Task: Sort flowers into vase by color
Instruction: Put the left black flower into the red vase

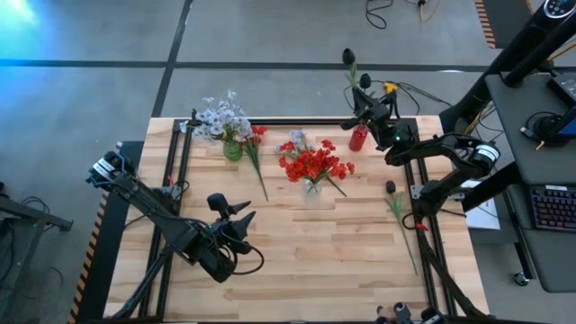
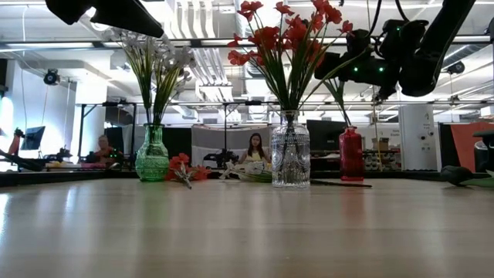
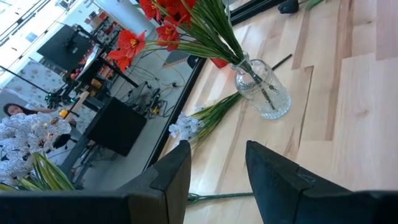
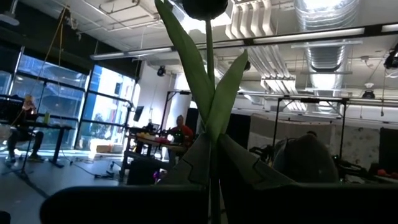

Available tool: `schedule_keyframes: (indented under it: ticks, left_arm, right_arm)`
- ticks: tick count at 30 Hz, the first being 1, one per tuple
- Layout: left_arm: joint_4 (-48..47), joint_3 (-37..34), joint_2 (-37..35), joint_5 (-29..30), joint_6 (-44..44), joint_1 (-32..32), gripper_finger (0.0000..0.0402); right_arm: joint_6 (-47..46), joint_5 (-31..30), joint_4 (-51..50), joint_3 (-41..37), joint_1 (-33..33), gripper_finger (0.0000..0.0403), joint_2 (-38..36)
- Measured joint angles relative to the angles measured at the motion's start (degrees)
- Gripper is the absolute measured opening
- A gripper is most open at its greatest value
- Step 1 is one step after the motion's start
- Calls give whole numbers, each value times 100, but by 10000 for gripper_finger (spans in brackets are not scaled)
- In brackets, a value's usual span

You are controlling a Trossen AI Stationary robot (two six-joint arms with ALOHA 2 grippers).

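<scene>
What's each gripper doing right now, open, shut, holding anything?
Left gripper: open, empty, above the table's front left.
Right gripper: shut on the dark flower, stem between its fingers, by the red vase.

Left pincer parted, right pincer clamped.

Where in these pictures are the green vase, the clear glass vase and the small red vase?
green vase (image 2: 152,158): low view, on its rounded body.
clear glass vase (image 2: 290,158): low view, on its body.
small red vase (image 2: 351,154): low view, on its body.
</scene>
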State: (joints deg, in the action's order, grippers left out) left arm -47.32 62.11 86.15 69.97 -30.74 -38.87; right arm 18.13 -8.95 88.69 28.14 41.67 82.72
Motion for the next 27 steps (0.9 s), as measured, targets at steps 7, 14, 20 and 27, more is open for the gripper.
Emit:
schedule_keyframes:
  ticks: [7, 14, 20, 27]
  left_arm:
    - [3, 0, 0, -1, 0, 0, 136]
    - [14, 0, 0, -2, 0, 4, 136]
    - [18, 0, 0, -2, 0, 9, 136]
    - [19, 0, 0, -2, 0, 9, 136]
  right_arm:
    - [124, 9, -26, -2, 0, 12, 0]
    - [38, -1, -96, 0, 12, 12, -6]
    - [87, -4, -395, 0, 37, 12, -9]
    - [93, -3, -312, 70, 37, 12, -9]
